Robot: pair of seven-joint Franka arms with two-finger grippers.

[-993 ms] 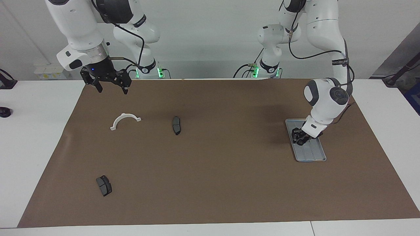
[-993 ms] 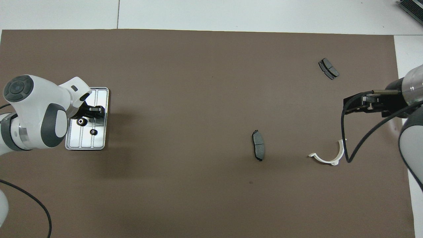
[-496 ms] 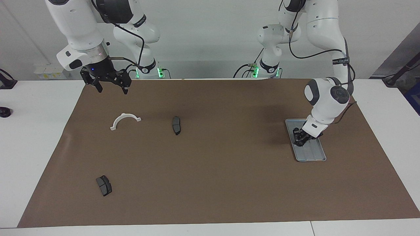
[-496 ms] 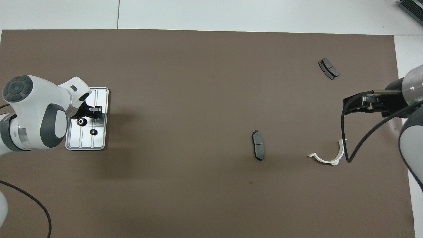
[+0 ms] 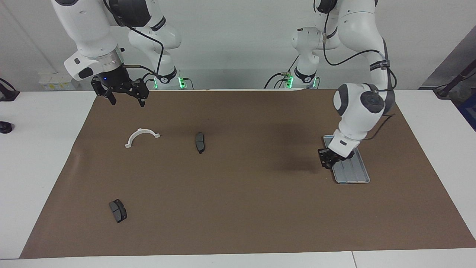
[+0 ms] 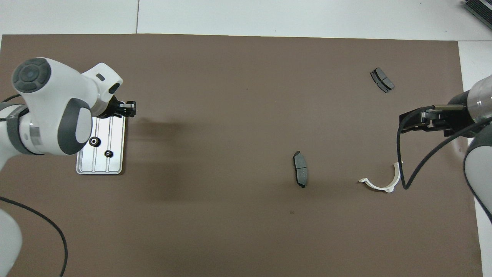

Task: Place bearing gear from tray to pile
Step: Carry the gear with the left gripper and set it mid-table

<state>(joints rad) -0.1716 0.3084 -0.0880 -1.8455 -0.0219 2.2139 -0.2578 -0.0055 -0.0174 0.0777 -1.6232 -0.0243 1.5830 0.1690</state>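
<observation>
Overhead view showed you the ridged, rounded-cornered metal tray (image 6: 100,168) under your left gripper (image 6: 130,109), whose fingers were nearly together; I cannot tell on what. Two small toothed black gears (image 6: 94,142) lay in it. Your right gripper (image 5: 124,97) waited, fingers apart, over the mat near the white half-ring bracket (image 5: 141,136).

text: none legible | labels: none | numbers: none | signs: none
</observation>
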